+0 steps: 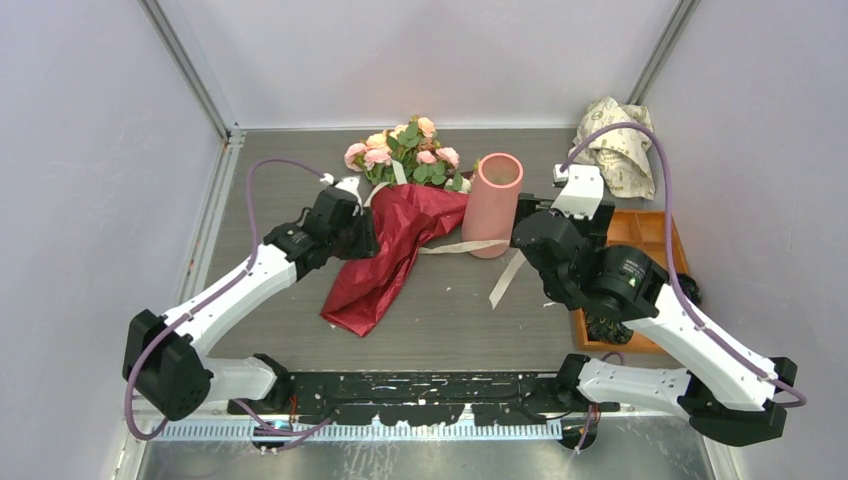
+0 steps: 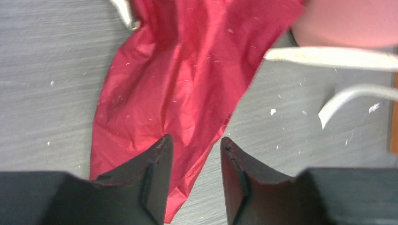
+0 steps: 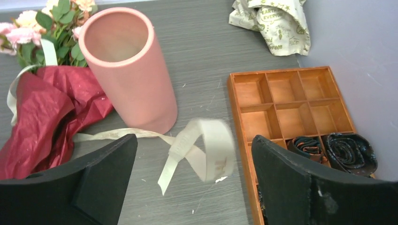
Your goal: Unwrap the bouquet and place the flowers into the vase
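Twin white-and-black arms trailing mauve cables (image 1: 248, 200)
White shells are covering the left arm (image 1: 235, 290) and right arm (image 1: 690, 335), black housings are capping their joints, and matte black fingers (image 2: 150, 187) are tipping the left hand (image 2: 196, 139) and right hand (image 3: 193, 137).

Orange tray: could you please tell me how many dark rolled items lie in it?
At least 3: one roll in the tray's third row from the back, middle compartment; another to its right; one more at the front left. More may hide behind the right pincer.
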Available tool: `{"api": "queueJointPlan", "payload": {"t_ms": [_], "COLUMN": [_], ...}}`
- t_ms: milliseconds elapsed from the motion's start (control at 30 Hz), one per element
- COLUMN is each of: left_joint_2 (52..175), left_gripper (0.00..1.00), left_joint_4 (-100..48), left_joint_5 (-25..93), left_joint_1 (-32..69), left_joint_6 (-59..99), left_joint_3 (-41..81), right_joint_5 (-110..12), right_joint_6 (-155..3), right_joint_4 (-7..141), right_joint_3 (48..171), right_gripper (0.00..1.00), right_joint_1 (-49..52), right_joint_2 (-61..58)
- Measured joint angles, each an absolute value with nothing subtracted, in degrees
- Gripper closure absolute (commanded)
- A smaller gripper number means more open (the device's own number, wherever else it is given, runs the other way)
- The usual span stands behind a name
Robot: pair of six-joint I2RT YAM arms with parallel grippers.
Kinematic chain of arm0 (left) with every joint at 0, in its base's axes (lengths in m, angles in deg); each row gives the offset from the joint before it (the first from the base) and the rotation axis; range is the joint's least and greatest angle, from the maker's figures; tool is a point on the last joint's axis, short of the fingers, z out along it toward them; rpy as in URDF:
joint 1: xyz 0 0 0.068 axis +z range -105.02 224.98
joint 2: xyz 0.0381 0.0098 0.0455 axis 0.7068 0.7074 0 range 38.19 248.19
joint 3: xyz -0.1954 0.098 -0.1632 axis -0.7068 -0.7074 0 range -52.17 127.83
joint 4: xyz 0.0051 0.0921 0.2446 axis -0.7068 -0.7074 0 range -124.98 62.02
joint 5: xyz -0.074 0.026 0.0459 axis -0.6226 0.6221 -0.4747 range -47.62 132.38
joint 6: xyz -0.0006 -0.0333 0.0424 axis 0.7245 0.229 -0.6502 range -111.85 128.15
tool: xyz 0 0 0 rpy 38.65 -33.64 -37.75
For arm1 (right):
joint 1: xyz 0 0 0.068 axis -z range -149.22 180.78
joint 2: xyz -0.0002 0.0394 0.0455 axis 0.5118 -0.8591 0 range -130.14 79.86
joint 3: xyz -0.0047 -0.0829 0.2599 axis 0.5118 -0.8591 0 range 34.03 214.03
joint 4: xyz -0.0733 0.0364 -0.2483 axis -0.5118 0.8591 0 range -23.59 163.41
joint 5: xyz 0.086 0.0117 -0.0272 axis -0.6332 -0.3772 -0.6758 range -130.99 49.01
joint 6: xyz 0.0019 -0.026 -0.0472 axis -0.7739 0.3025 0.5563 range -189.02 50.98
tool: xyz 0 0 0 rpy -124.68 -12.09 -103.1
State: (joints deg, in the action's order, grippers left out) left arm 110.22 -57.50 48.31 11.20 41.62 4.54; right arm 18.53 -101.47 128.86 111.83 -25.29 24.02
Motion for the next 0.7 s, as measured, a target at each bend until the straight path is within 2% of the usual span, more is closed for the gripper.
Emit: {"api": "queueJointPlan", "payload": {"t_ms": [167,367,700], "left_joint_2": [113.89,124.40,141.38], "left_gripper": [0.45,0.44,0.47], "left_joint_4": [-58.84,-62.16,-67.49], "left_joint_5": [47.35,51.83,62.26], "left_joint_1": [6.30,-0.65,-0.98], "left_joint_6": [36.55,31.20,27.96], "left_joint_3": [10.99,23.07,29.59], "right_joint_5": [19.89,15.95,8.92], "right_joint_6": [-104.77,-103.65,-99.50], "right_joint_4": [128.05,121.39,113.28], "right_joint_3": [110.94,106.81,102.15], "right_gripper": [0.00,0.01,0.01], "right_joint_1": [-25.29,-25.29,-25.29], "right_joint_2": [25.40,28.40,32.57]}}
